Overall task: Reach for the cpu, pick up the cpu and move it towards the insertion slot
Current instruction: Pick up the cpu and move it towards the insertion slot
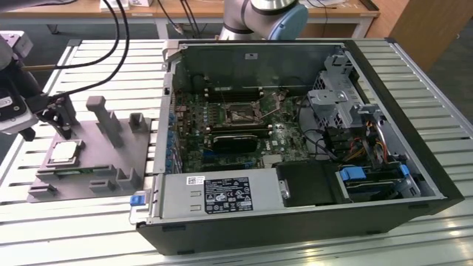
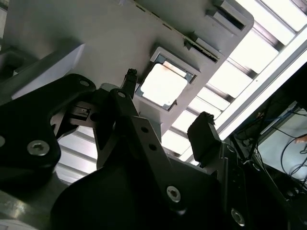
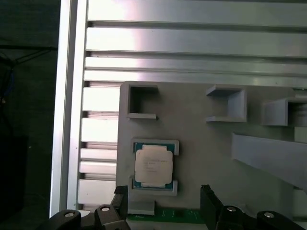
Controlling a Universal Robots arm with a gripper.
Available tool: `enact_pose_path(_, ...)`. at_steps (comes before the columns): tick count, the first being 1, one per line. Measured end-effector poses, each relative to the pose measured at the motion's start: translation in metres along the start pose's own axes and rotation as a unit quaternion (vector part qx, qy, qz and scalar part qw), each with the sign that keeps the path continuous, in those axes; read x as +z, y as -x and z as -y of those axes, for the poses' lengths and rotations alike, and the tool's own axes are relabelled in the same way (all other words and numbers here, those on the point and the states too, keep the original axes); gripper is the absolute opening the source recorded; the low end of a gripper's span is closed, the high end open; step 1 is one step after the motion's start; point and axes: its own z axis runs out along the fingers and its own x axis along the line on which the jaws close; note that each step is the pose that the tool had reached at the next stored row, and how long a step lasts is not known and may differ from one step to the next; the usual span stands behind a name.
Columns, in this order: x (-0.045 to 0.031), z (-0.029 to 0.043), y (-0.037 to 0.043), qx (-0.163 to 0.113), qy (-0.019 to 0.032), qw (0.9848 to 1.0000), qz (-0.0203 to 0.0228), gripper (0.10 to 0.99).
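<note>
Above the tray (image 3: 206, 153), the gripper (image 3: 163, 191) hovers empty, spread wide enough to straddle the cpu (image 3: 153, 164), which the tray seats squarely for pickup.

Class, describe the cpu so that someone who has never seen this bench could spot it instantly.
At the exterior view's left of the open computer case lies a grey plastic tray with upright posts. In a square recess sits the cpu: the tray's one flat, silvery metal square, unlike the grey posts around it.
</note>
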Motion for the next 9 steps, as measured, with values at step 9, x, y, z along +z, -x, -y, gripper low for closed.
enact_pose_path(9,0.0138,0.0009,-0.0001,0.0,0.0035,1.0,0.0,0.776)
